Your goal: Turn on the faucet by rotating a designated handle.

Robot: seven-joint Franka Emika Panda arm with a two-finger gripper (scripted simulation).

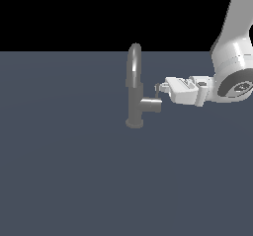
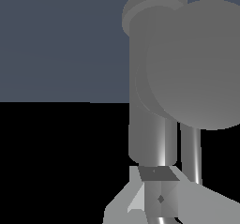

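The dull grey faucet (image 1: 134,89) stands upright on the floor, its arched spout at the top. The handle (image 1: 152,104) is a short stub pointing toward the exterior view's right, with a thin lever rod rising from its tip. My gripper (image 1: 159,88) reaches in from the exterior view's right and sits right at the rod's upper end, just above the stub. In the wrist view the faucet body (image 2: 147,124), the stub's round end face (image 2: 201,63) and the rod (image 2: 191,153) take up the middle and right of the frame. The fingers (image 2: 159,197) look pressed together, with the rod beside them, not between them.
The flat blue-grey floor (image 1: 64,171) stretches all around the faucet. The white arm (image 1: 232,57) comes down from the upper part of the exterior view's right. Nothing else stands on the floor.
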